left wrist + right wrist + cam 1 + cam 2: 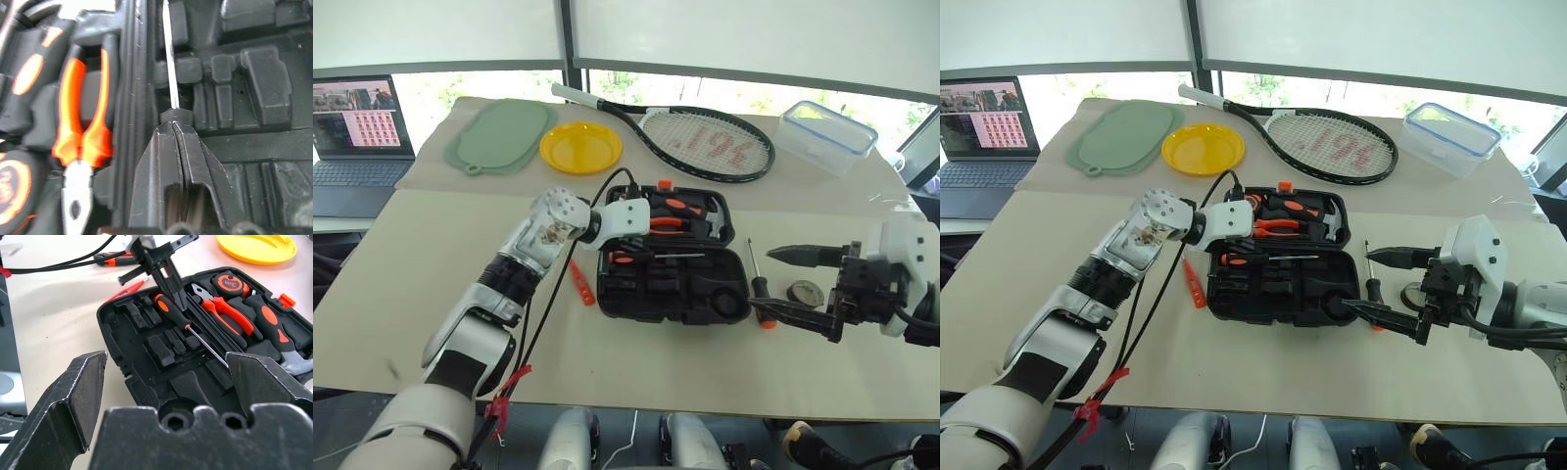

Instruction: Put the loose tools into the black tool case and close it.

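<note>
Right gripper [803, 286] nearest, jaws spread wide and empty, beside a loose screwdriver [759, 289] and tape roll [805, 292]. Beyond, open black tool case [671, 257] mid-table; left gripper [172, 290] inside, jaws pressed together over a seated screwdriver [172, 311]. Orange utility knife [581, 283] left of case.
</note>
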Robot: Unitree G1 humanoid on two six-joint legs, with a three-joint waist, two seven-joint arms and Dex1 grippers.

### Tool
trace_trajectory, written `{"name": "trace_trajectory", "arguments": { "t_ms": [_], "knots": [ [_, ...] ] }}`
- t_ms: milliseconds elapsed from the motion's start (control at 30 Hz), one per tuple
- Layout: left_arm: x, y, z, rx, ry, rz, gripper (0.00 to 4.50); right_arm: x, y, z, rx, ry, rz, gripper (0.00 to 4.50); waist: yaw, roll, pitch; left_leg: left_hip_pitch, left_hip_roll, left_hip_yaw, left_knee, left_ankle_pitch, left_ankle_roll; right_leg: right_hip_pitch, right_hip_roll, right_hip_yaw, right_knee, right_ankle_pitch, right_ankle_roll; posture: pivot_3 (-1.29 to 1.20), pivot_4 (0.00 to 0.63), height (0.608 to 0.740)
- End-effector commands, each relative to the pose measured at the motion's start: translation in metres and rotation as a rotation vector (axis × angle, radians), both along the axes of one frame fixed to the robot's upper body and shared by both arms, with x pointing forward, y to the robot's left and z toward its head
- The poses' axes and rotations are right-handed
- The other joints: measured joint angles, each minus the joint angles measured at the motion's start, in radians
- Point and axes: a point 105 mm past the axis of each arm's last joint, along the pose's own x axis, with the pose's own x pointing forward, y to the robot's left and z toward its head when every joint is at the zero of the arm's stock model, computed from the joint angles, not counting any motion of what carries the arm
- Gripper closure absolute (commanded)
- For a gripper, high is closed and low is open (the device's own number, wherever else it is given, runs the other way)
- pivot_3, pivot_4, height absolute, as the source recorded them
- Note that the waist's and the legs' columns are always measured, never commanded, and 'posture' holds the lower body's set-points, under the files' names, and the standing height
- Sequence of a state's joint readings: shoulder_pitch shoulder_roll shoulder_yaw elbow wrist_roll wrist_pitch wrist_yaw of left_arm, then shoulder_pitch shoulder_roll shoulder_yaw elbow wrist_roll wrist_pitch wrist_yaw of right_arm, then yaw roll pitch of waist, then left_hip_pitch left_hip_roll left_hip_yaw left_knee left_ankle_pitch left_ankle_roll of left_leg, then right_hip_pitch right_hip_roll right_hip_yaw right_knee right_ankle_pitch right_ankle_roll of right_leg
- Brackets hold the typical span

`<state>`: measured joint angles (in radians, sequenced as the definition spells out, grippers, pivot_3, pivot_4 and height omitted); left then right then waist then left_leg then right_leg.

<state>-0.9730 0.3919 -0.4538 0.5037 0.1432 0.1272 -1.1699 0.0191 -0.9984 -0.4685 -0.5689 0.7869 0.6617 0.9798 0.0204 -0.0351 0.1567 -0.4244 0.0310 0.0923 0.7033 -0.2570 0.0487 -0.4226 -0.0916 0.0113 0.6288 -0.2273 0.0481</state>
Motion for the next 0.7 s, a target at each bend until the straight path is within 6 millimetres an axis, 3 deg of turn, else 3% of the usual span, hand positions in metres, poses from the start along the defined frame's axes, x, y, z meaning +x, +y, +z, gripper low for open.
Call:
{"name": "trace_trajectory", "arguments": {
  "t_ms": [33, 400, 567, 667, 700],
  "knots": [
    [-0.003, -0.003, -0.008, 0.051, -0.024, -0.032, 4.43, 0.000, -0.001, 0.004, 0.003, -0.034, -0.010, 0.00, 0.001, 0.000, 0.000, 0.000, 0.000, 0.000, 0.000, 0.000, 0.000, 0.000, 0.000, 0.000, 0.000, 0.000, 0.000, 0.00, 0.150, 0.738],
    [0.000, -0.007, -0.035, 0.137, -0.062, -0.071, 4.43, 0.000, -0.001, 0.001, 0.008, -0.029, -0.031, 0.00, 0.011, 0.001, -0.002, 0.003, 0.000, -0.001, 0.002, 0.000, 0.000, 0.004, -0.001, 0.000, 0.000, 0.001, 0.001, 0.00, 0.150, 0.738],
    [0.011, 0.000, 0.005, -0.100, -0.024, 0.043, 4.43, 0.009, -0.022, -0.014, -0.049, -0.039, -0.214, 0.00, 0.018, 0.000, -0.004, 0.002, 0.000, -0.002, 0.003, 0.000, 0.001, 0.004, -0.001, 0.000, 0.000, 0.001, 0.002, 0.00, 0.150, 0.738],
    [0.008, 0.018, 0.037, -0.285, 0.058, 0.092, 3.80, 0.007, -0.040, -0.023, -0.016, -0.005, -0.352, 0.00, 0.010, 0.000, -0.003, -0.001, 0.001, -0.002, 0.004, 0.000, 0.001, 0.000, 0.000, 0.000, 0.002, 0.001, 0.002, 0.00, 0.150, 0.738],
    [0.002, 0.027, 0.052, -0.371, 0.085, 0.094, 3.40, 0.002, -0.048, -0.028, 0.004, 0.018, -0.408, 0.00, 0.006, 0.000, -0.003, -0.002, 0.001, -0.001, 0.004, 0.000, 0.001, -0.001, 0.000, 0.000, 0.002, 0.001, 0.002, 0.00, 0.150, 0.738]
  ]
}}
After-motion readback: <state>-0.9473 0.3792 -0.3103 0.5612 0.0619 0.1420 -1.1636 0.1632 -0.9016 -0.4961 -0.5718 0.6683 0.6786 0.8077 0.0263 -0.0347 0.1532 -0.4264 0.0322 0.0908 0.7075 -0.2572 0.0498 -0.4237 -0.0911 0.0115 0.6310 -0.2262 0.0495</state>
